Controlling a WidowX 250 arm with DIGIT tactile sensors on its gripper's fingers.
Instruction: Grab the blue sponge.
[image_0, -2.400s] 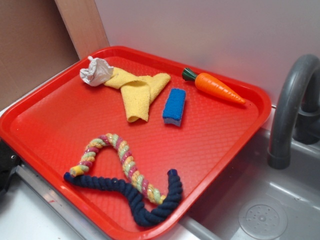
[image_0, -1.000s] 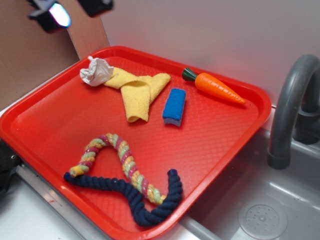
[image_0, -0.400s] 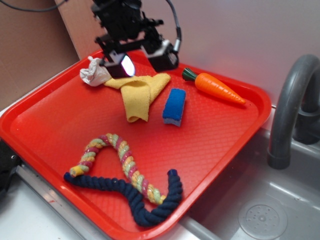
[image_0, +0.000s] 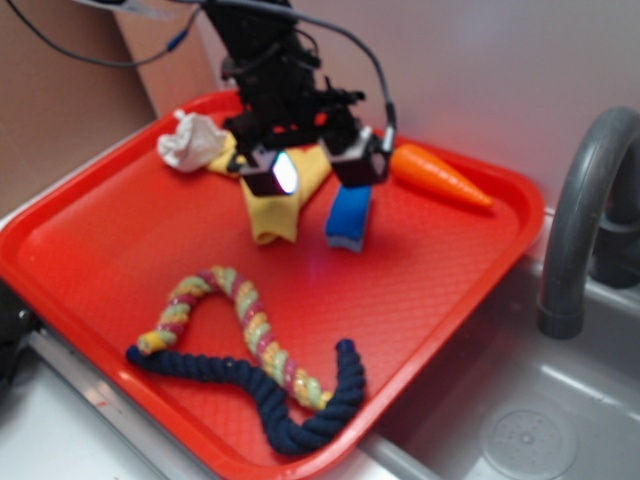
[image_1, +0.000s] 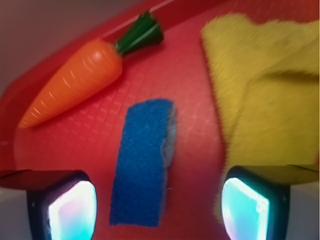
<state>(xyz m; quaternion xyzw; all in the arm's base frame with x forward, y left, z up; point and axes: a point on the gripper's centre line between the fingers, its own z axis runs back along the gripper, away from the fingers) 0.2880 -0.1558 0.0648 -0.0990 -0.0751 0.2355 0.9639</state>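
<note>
The blue sponge (image_0: 349, 219) lies flat on the red tray (image_0: 90, 240), right of the yellow cloth (image_0: 274, 212). It is a small bright-blue block with a pale bottom layer. My gripper (image_0: 318, 166) hangs above it, jaws wide open and empty. In the wrist view the sponge (image_1: 142, 160) lies lengthwise between my two fingertips (image_1: 70, 210), closer to the left one, and my gripper (image_1: 159, 207) stays clear of it. The right fingertip overlaps the cloth's edge.
A toy carrot (image_0: 440, 175) lies at the tray's back right; it also shows in the wrist view (image_1: 75, 82). A crumpled white rag (image_0: 190, 145) sits at the back left. A multicoloured rope (image_0: 245, 325) and a navy rope (image_0: 270, 395) lie in front. A grey faucet (image_0: 580, 230) stands over the sink at right.
My gripper came in from the upper left, moved right and down across the yellow cloth, and now hangs open over the blue sponge. The objects have not moved.
</note>
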